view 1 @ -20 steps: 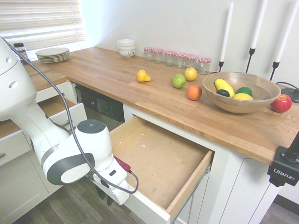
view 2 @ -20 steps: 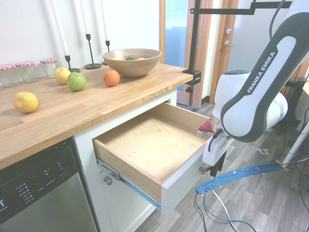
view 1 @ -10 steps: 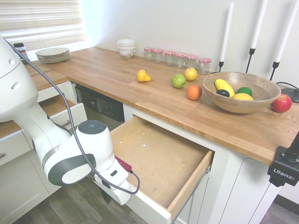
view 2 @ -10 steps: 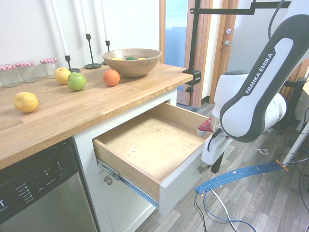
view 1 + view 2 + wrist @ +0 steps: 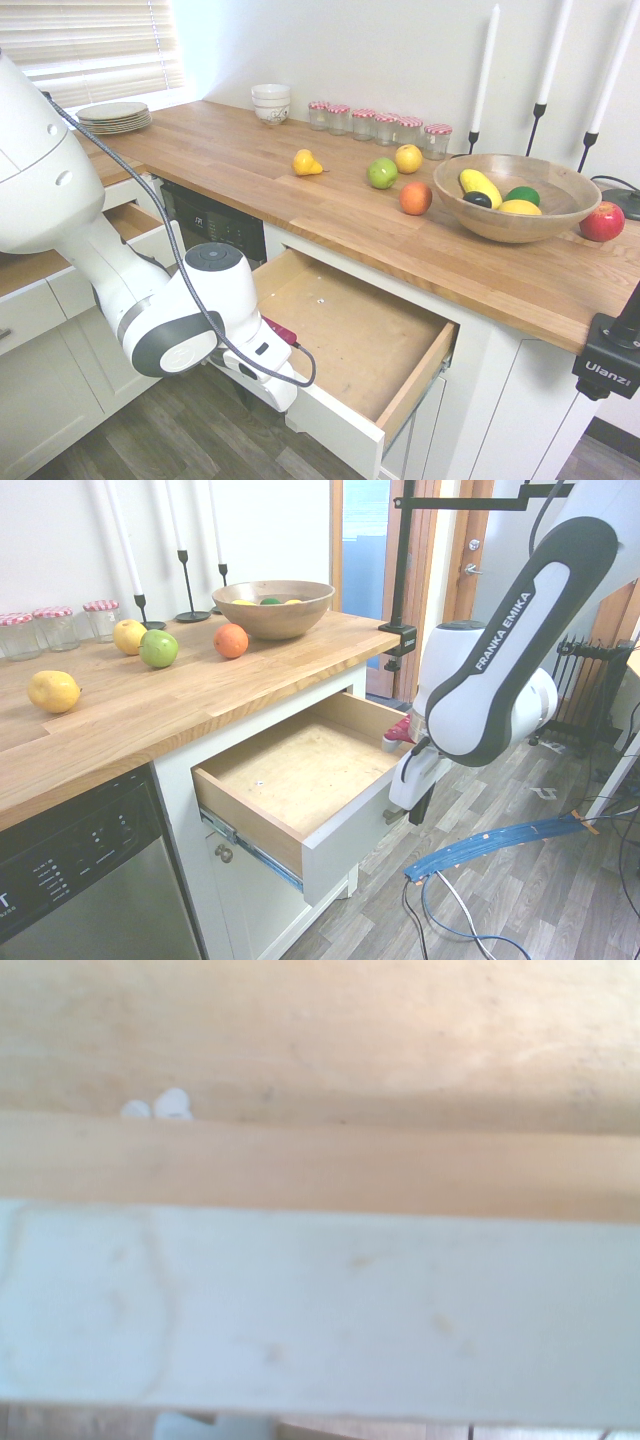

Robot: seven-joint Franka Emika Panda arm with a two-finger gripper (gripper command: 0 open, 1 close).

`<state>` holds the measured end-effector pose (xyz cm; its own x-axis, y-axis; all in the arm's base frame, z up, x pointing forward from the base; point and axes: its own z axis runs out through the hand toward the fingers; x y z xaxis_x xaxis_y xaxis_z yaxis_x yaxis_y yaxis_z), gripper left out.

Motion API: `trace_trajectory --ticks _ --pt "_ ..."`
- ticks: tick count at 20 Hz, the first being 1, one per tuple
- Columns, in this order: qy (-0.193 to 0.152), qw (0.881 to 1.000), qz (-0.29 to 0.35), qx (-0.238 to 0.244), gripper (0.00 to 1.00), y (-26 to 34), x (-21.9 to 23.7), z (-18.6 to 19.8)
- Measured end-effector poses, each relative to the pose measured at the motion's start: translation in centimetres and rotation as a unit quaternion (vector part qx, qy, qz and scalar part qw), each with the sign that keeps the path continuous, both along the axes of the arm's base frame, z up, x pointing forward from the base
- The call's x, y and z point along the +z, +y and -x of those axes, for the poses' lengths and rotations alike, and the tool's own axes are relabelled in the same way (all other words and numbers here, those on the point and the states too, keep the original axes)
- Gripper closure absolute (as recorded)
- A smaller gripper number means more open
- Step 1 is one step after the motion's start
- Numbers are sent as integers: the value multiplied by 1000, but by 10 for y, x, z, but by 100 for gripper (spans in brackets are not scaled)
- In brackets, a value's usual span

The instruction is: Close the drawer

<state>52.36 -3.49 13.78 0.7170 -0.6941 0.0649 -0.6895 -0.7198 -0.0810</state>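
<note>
Second exterior view shows the gripper (image 5: 413, 813) pointing down, fingers closed together on nothing, just outside the white front of the drawer (image 5: 300, 770). That drawer stands part open beneath the wooden countertop (image 5: 180, 695), its plywood bottom bare.

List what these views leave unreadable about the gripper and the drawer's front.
- gripper: second exterior view shows only a dark tip below the wrist; first exterior view shows it at the drawer's front.
- Contact with the drawer: hidden in both exterior views.
- Handle: unseen; front panel faces away or is covered.
- Wrist view: blurred, showing the front's top edge and part of the drawer's bottom.
</note>
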Motion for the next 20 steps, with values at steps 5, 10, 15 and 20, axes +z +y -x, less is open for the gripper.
trace_trajectory --ticks 5,10,15,20 --pt "-13 1000 -4 -4 100 -2 8 -35" --pt "-20 1000 -6 -3 100 -4 15 -69" --pt "-22 1000 -7 -4 100 -7 14 -96" --pt "-23 1000 -7 -6 100 -11 20 -118"
